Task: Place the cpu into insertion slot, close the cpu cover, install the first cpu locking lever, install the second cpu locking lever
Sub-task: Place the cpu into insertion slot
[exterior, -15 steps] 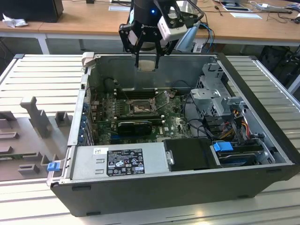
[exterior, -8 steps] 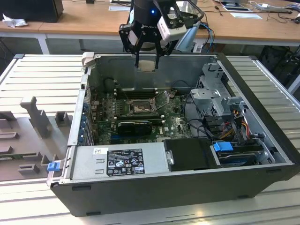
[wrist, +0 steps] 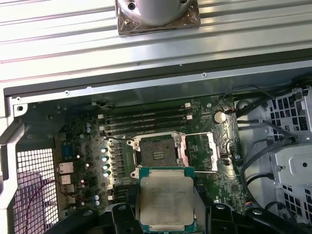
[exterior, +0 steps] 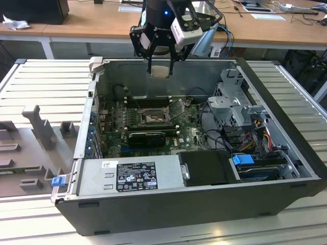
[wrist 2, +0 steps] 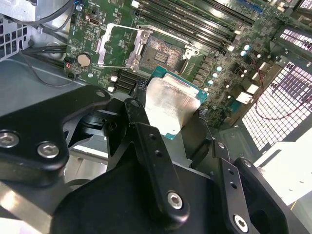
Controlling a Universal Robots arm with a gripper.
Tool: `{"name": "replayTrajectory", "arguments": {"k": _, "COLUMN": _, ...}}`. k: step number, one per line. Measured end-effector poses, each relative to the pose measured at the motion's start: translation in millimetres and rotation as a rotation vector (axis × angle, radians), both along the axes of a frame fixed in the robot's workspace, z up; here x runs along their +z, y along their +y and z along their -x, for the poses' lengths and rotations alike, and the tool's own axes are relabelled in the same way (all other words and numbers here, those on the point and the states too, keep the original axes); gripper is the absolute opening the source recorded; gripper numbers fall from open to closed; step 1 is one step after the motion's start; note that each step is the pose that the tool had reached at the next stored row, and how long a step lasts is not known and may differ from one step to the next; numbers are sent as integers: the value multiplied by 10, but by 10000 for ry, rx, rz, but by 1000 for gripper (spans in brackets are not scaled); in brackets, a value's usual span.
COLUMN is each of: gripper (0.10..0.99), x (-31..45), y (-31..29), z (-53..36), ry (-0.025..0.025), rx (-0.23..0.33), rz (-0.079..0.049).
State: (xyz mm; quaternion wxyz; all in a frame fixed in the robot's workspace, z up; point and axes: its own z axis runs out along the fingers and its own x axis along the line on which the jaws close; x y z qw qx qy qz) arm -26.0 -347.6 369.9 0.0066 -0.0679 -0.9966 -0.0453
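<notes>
The cpu, a flat square chip with a pale metal top, hangs between my gripper's black fingers, which are shut on its edges, over the inside of the open computer case. In both wrist views the cpu sits in front of the camera, apart from the board below. The insertion slot lies bare on the green motherboard, its pin field showing. Beside the slot, the cpu cover is swung open.
Long black memory slots run beside the socket. A grey power supply fills the case front, a grey drive cage with cables stands at the exterior view's right. Grey fixtures rest on the ribbed table outside the case.
</notes>
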Motion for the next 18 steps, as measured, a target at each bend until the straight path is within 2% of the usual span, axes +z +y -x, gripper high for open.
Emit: {"name": "replayTrajectory", "arguments": {"k": 18, "gripper": 533, "x": 0, "y": 0, "z": 0, "ry": 0, "rx": -754, "rz": 0}}
